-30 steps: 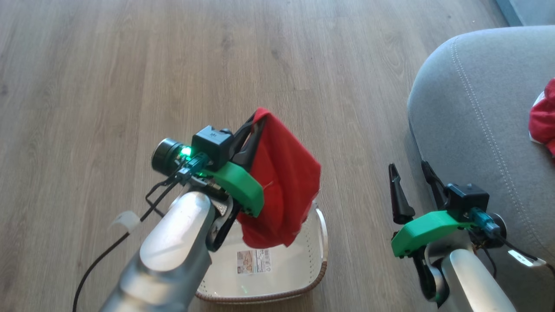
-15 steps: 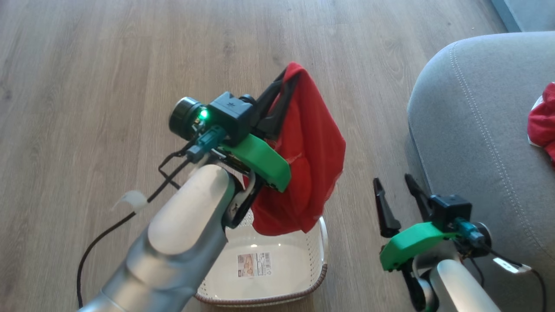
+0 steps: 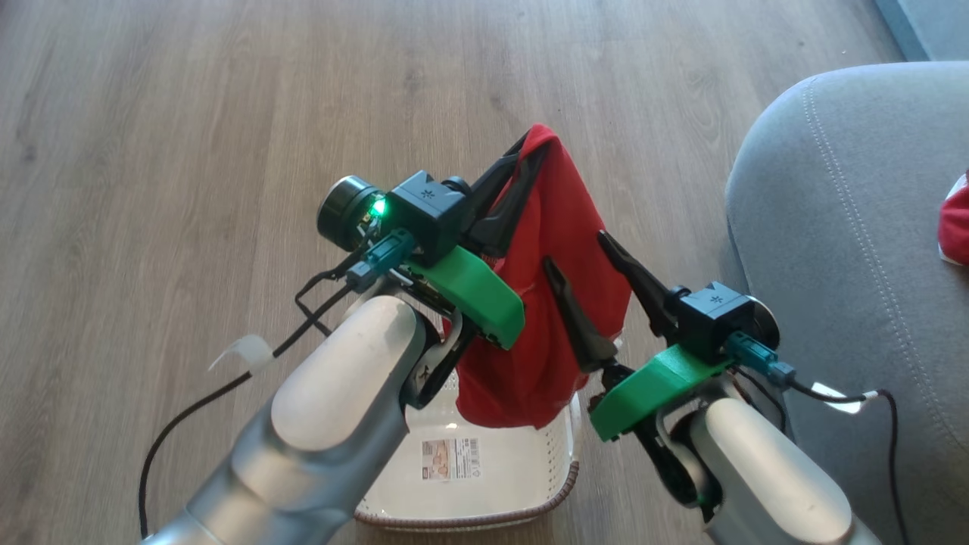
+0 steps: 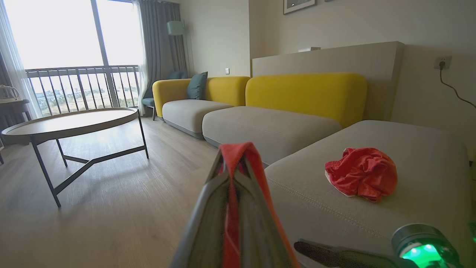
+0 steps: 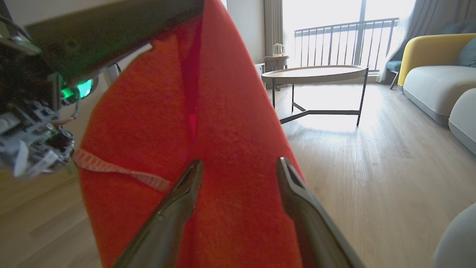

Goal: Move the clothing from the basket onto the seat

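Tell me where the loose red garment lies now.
The loose garment lies crumpled on the grey seat, right of centre in the left wrist view.

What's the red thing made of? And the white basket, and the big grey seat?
The red garment looks like thin, soft matte fabric, maybe a sporty knit: it hangs limp in folds. The basket looks like smooth cream plastic, slightly shiny, with rows of little holes; its brown rim looks braided, perhaps plastic too. The seat looks like grey woven upholstery cloth, matte, with pale stitched seams.
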You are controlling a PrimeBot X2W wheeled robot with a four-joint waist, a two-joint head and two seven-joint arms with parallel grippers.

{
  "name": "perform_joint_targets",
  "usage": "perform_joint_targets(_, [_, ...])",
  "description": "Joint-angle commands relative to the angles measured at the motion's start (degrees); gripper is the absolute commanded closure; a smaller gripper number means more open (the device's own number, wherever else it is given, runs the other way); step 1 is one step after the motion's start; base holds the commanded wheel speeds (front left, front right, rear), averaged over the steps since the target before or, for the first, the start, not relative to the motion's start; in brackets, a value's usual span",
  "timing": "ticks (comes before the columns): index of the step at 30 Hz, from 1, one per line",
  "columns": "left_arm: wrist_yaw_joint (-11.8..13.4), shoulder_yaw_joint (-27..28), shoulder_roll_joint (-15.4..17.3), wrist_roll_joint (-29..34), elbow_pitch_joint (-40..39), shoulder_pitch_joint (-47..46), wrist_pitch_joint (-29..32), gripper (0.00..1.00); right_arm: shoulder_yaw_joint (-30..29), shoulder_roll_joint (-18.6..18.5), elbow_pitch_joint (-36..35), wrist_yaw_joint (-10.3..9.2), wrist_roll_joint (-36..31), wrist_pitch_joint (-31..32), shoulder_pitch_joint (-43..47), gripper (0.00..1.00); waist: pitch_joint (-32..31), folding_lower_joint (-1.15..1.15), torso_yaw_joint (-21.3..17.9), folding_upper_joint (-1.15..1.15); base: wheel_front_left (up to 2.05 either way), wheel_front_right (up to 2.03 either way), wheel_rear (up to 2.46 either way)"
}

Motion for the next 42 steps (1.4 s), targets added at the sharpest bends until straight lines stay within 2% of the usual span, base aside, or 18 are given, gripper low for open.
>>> perform_joint_targets(1, [0.3,1.6,0.5,-0.3,-2.0,-4.0,-0.5,1.0,0.9,0.3,-2.3,0.4,0.2,-0.3,-1.6,0.0,0.1,0.0,0.1,0.0,0.0,0.0,0.0])
perform_joint_targets(6, [0.3,0.7,0.5,-0.6,-1.9,-4.2,-0.8,1.0,2.1,0.7,-7.3,0.4,0.1,-0.3,-1.9,0.0,0.8,0.0,0.5,0.0,0.0,0.0,0.0])
perform_joint_targets(9, [0.3,0.0,0.5,-0.7,-1.6,-4.4,-0.9,1.0,3.8,0.6,-7.2,0.4,0.1,-0.3,-1.7,0.0,1.0,0.0,0.5,0.0,0.0,0.0,0.0])
perform_joint_targets(21, [0.7,-2.9,0.5,-2.2,-1.3,-4.4,-1.3,1.0,9.1,2.6,9.6,0.4,0.7,-0.3,-4.1,0.0,0.1,0.0,1.1,0.0,0.0,0.0,0.0])
perform_joint_targets(24, [0.9,-3.6,0.5,-2.6,-1.4,-4.3,-1.3,1.0,8.4,3.3,11.5,0.4,0.0,-0.3,-4.9,0.0,-0.1,0.0,1.5,0.0,0.0,0.0,0.0])
perform_joint_targets(30, [1.2,-5.2,0.5,-3.3,-1.8,-4.1,-1.5,1.0,3.4,4.3,14.3,0.4,-3.7,-0.3,-5.9,0.0,-0.2,0.0,2.1,0.0,0.0,0.0,0.0])
perform_joint_targets(40, [1.1,-7.9,0.5,-4.4,-3.1,-4.2,-1.6,1.0,2.4,4.8,19.0,0.4,-4.9,-0.3,-8.8,0.0,1.0,0.0,3.0,0.0,0.0,0.0,0.0])
perform_joint_targets(42, [0.9,-8.6,0.5,-4.5,-3.7,-4.3,-1.6,1.0,2.9,4.8,20.2,0.4,-4.5,-0.3,-9.6,0.04,1.3,0.0,3.3,0.0,0.0,0.0,0.0])
